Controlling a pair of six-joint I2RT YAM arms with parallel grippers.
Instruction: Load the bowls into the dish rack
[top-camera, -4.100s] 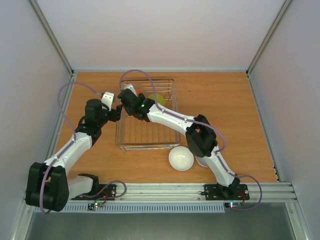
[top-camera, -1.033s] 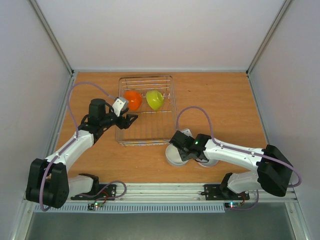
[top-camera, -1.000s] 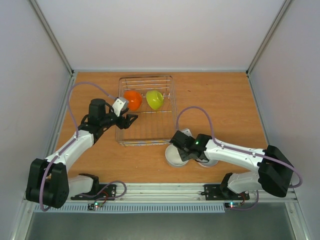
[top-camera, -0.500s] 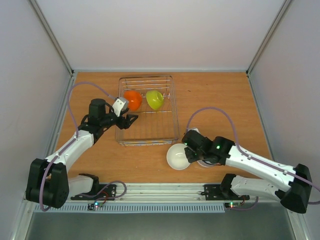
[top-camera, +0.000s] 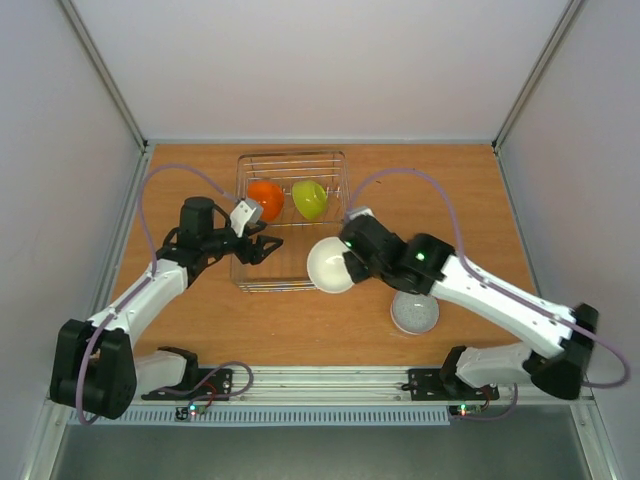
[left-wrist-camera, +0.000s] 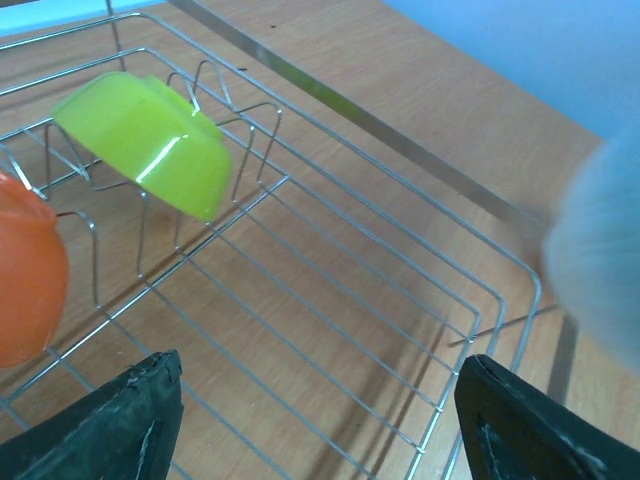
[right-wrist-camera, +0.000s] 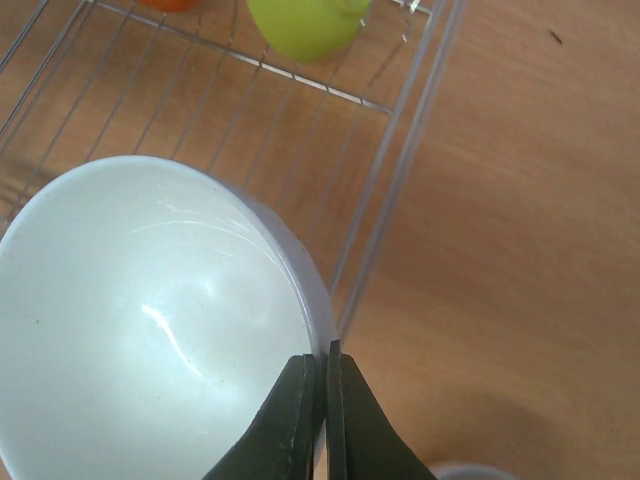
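Note:
The dish rack (top-camera: 291, 156) stands at the table's centre left, with an orange bowl (top-camera: 265, 200) and a lime green bowl (top-camera: 309, 199) leaning on edge in its far end. My right gripper (top-camera: 351, 262) is shut on the rim of a white bowl (top-camera: 329, 266), held tilted above the rack's near right corner. In the right wrist view the gripper (right-wrist-camera: 322, 358) pinches the white bowl (right-wrist-camera: 150, 330) beside the rack's side rods (right-wrist-camera: 398, 170). My left gripper (top-camera: 258, 248) hangs open and empty over the rack's near left part. A grey bowl (top-camera: 414, 313) sits on the table.
The left wrist view shows the green bowl (left-wrist-camera: 150, 140), the orange bowl (left-wrist-camera: 25, 270) and the blurred white bowl (left-wrist-camera: 600, 250) at the right edge. Grey walls enclose the wooden table (top-camera: 460, 200); an aluminium rail (top-camera: 330, 380) runs along the near edge.
My right arm has lifted the white bowl off the table and carried it up and left to the rack's near right corner, uncovering the grey bowl. The left gripper has moved to the right.

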